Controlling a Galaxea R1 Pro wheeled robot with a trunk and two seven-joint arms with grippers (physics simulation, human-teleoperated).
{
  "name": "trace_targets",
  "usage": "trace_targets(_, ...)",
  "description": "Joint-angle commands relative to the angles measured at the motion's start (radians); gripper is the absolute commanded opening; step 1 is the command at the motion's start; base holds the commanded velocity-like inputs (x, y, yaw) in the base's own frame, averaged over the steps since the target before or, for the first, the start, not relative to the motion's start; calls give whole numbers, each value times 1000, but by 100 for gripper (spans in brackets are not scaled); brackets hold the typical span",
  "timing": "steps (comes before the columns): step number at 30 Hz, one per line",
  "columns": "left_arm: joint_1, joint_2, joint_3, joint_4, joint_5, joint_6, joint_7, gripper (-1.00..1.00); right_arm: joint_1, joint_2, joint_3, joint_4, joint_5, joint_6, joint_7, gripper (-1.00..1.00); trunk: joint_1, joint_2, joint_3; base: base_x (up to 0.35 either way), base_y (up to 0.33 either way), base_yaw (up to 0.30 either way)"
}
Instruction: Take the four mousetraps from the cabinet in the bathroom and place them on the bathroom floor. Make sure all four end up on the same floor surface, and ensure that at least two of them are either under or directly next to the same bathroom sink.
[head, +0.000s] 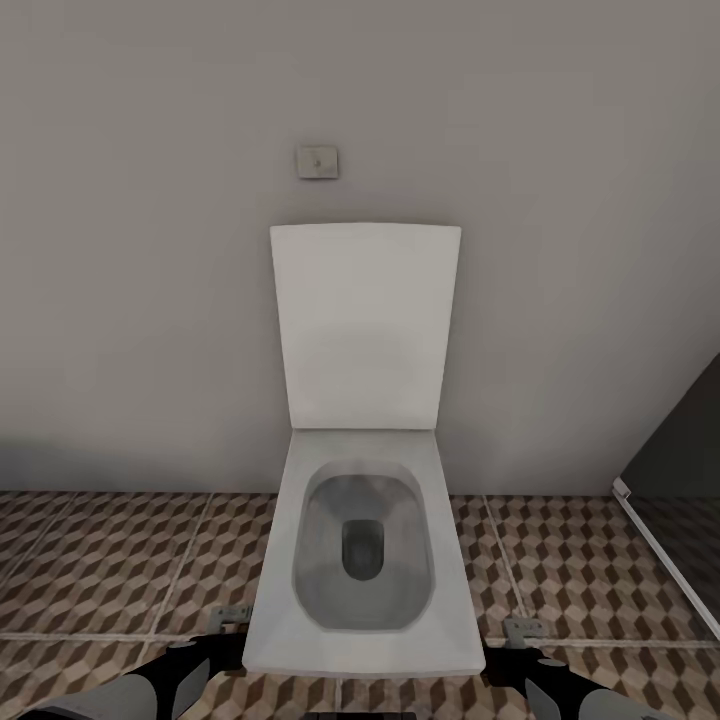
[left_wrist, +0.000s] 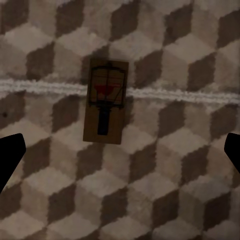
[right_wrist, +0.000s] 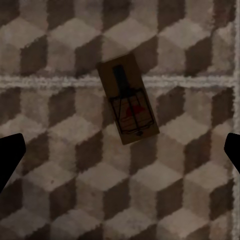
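A brown mousetrap (left_wrist: 105, 101) with a wire bar and a red patch lies flat across a grout line of the cube-patterned bathroom floor (left_wrist: 175, 190). My left gripper (left_wrist: 120, 155) hangs open above it, with its dark fingertips (left_wrist: 10, 155) wide apart. A second mousetrap (right_wrist: 128, 105) lies slanted on the tiles under my open right gripper (right_wrist: 120, 155). In the head view these mousetraps cannot be seen. The cabinet is out of view.
A white toilet (head: 365, 560) with its lid raised stands straight ahead against a grey wall. A small flush plate (head: 318, 161) is on the wall above it. At the right stands a dark panel (head: 680, 450) with a pale bottom rail. Tiled floor (head: 100, 570) extends on both sides.
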Motion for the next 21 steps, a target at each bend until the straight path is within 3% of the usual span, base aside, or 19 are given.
trace_targets(1,0,1,-8,0,11,1,-4,100,-1,-1,-9,3,8,-6,2,100,0,0,-1,0,0,0)
trace_targets(21,0,2,-8,-1,12,1,-2,100,-1,-1,-9,3,8,-6,2,100,0,0,-1,0,0,0)
